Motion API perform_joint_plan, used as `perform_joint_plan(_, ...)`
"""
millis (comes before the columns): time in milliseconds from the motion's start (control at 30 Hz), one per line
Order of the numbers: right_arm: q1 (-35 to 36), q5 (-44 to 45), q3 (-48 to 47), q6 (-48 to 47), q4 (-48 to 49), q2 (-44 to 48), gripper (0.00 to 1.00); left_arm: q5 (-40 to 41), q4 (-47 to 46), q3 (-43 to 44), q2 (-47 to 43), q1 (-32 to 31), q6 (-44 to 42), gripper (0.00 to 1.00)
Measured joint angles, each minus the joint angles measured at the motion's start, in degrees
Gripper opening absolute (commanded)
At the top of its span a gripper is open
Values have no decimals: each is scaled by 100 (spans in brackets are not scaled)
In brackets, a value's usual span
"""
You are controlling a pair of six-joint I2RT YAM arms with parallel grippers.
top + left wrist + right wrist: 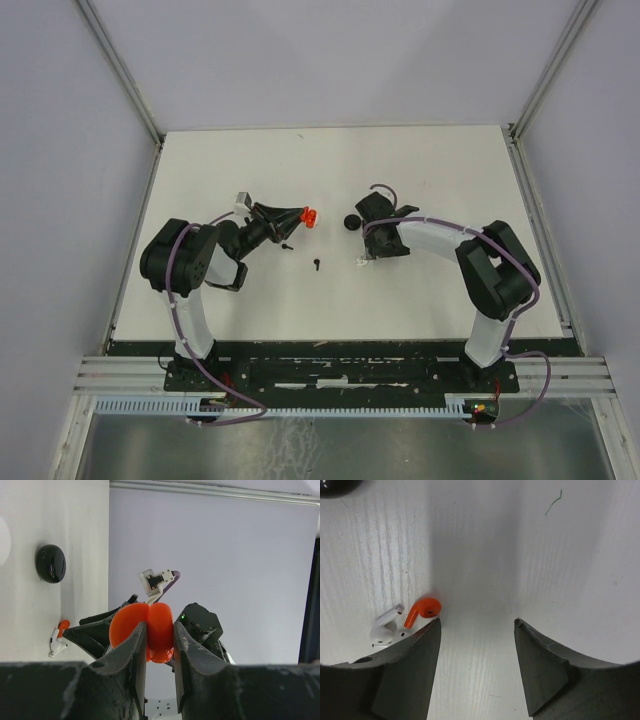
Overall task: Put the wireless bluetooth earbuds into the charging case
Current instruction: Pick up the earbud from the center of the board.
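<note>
**Case pinched on the left, right jaws spread beside the earbud pair**

Your left gripper point(159, 630) is clamped on the orange charging case point(129, 625). It holds the case off the table point(420, 170) and turned sideways toward the other arm, probably so the case sits steady and reachable as a target.

Your right gripper point(477, 622) hangs low over the table with its jaws spread and nothing between them. The orange-red earbud point(422, 610) and the white earbud point(385, 630) lie touching each other, just outside one fingertip rather than in the gap. You'll likely need to shift sideways before closing.

Two black earbuds point(316, 265) lie apart on the table between the arms. The round black pod point(50, 563) sits unused nearby. No bud is seated yet.
</note>
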State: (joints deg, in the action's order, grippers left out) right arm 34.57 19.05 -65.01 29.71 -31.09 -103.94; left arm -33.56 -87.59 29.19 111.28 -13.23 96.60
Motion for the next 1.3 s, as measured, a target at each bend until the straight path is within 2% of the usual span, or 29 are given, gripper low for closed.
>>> perform_joint_plan(600, -168, -129, -299, -74, 192, -264, 68, -9, 0, -50, 0, 68, 0, 3)
perform_joint_plan(933, -173, -120, -208, -120, 188, 35, 62, -52, 0, -63, 0, 127, 0, 3)
perform_joint_plan(1067, -175, -365, -201, -149, 247, 326, 58, -81, 0, -68, 0, 127, 0, 3)
perform_joint_plan(1300, -173, -981, -205, -146, 380, 227, 57, -103, 0, -70, 0, 127, 0, 3)
